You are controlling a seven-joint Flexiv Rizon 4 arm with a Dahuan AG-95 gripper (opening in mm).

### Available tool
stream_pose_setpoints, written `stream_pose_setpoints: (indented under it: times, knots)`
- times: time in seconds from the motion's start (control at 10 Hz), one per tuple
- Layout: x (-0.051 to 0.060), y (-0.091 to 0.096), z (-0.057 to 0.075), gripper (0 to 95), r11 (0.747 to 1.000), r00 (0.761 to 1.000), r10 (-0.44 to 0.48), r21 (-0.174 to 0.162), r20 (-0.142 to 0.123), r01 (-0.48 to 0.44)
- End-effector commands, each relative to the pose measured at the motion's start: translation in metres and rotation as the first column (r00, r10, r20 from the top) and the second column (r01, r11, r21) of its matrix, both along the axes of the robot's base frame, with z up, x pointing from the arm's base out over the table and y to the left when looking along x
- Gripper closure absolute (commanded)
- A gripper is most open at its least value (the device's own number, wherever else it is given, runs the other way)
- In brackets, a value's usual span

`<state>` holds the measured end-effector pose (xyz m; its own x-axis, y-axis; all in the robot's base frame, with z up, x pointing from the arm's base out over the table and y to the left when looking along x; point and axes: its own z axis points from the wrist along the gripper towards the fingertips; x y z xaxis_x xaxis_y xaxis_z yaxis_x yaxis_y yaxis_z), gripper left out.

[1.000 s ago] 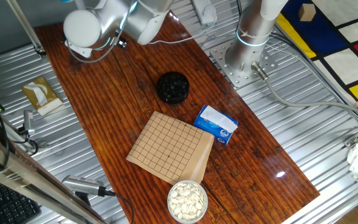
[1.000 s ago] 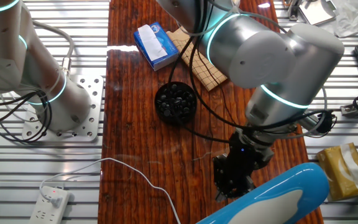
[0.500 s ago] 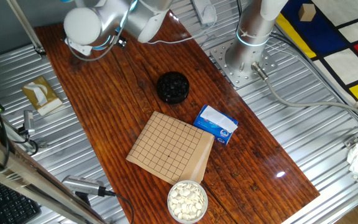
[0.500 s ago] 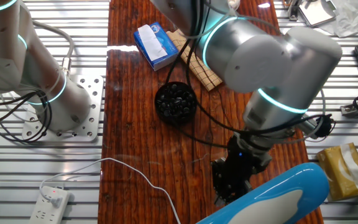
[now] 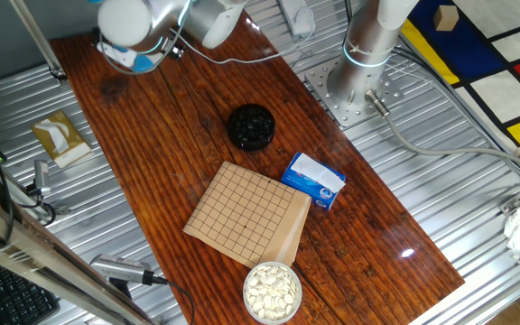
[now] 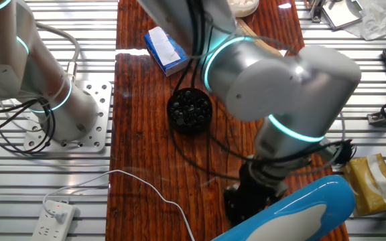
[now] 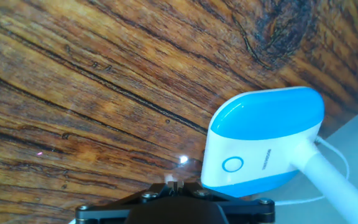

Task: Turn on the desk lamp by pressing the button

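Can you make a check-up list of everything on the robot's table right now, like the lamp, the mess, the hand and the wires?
Surface: dark brown wooden tabletop, sitting on ribbed metal.
Job's things: desk lamp with light-blue and white base, round button facing up; no glow seen.
Clutter: black bowl of dark stones, grid-lined wooden board, blue-and-white packet, bowl of white stones.
End effector: black end effector low beside the lamp; fingertips shut.
Cables: thin white cord running to a white power strip.
Surroundings: second grey robot arm base, tan box, coloured floor mat.
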<state>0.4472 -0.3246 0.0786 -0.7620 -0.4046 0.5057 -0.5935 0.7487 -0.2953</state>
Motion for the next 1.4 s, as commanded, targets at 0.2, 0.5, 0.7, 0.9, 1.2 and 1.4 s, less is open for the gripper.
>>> stream_pose_setpoints:
  times: [0.2,0.5,0.7,0.9,1.2,1.4]
  knots:
    - [-0.005,-0.017,-0.009,95.0,1.0,0.999,0.026,0.012,0.026,-0.026]
    - [-0.006,-0.029,-0.014,95.0,0.999,0.998,0.046,0.014,0.041,-0.047]
    - [-0.004,-0.032,-0.014,95.0,0.998,0.998,0.056,0.005,0.04,-0.056]
    - [0.0,-0.033,-0.013,95.0,0.998,0.998,0.058,-0.02,0.041,-0.057]
    - [0.003,-0.034,-0.013,95.0,0.997,0.997,0.061,-0.044,0.044,-0.059]
    - [0.005,-0.035,-0.015,95.0,0.997,0.997,0.064,-0.054,0.048,-0.061]
